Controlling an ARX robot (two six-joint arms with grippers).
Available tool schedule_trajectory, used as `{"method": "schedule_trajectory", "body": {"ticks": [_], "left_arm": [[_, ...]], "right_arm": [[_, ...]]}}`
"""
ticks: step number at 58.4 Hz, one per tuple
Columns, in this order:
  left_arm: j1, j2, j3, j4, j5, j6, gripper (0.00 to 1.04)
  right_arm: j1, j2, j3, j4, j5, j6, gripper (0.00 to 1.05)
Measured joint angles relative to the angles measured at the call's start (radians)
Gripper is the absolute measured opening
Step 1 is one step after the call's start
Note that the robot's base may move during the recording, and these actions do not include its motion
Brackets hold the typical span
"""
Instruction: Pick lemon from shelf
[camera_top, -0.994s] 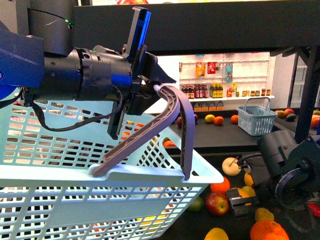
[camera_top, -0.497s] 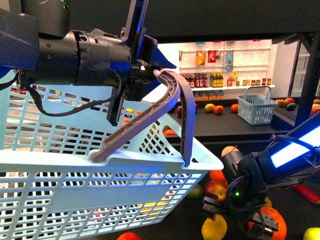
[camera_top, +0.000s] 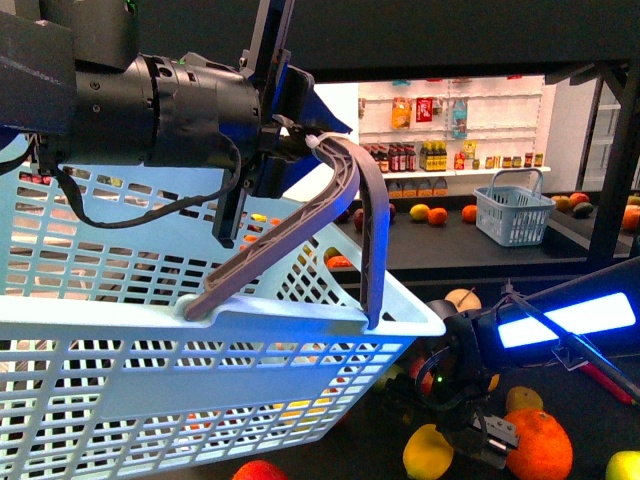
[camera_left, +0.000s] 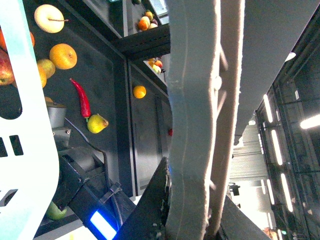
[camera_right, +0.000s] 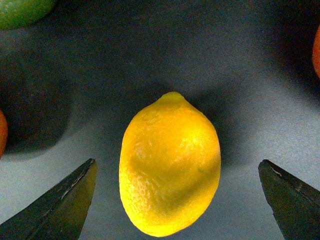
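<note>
A yellow lemon (camera_right: 170, 165) lies on the dark tier of the black shelf (camera_top: 590, 415), between the open fingers (camera_right: 60, 205) of my right gripper (camera_right: 177, 162), which do not touch it. In the front view the lemon (camera_top: 428, 452) shows low down, just under the right gripper (camera_top: 462, 412). My left gripper (camera_top: 290, 150) is shut on the grey basket handle (camera_top: 350, 200) of a large pale blue basket (camera_top: 150, 380), held up at the left. Seen from the left wrist, the handle (camera_left: 192, 125) runs between the jaws.
Around the lemon lie an orange (camera_top: 540, 445), a red fruit (camera_top: 262, 470) and a green fruit (camera_right: 22, 10). A red chili (camera_left: 81, 97) lies further along the tier. A black upright post (camera_top: 612, 170) stands at the right. Behind it are a small basket (camera_top: 513, 215) and bottle racks (camera_top: 450, 150).
My right arm has swung left and lower across the tier, bringing its open gripper over the lemon. The left gripper and the basket have shifted only slightly.
</note>
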Motion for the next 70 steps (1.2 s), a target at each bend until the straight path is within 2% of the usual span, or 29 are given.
{"method": "schedule_trajectory", "body": {"ticks": [24,40,45,54,59,70], "left_arm": [[0.000,0.000,0.000,0.000,0.000,0.000,0.10],[0.000,0.000,0.000,0.000,0.000,0.000,0.10],[0.000,0.000,0.000,0.000,0.000,0.000,0.10],[0.000,0.000,0.000,0.000,0.000,0.000,0.10],[0.000,0.000,0.000,0.000,0.000,0.000,0.10],[0.000,0.000,0.000,0.000,0.000,0.000,0.10]], "right_arm": [[0.005,0.237,0.403,-0.212,0.013,0.013,0.97],[0.007,0.292,0.511,-0.243,0.019,0.013,0.97],[0.009,0.292,0.531,-0.243,0.026,0.008,0.87],[0.009,0.292,0.539,-0.244,0.023,0.005,0.58],[0.008,0.292,0.539,-0.246,0.022,0.005,0.54],[0.008,0.292,0.539,-0.248,0.014,0.005,0.53]]}}
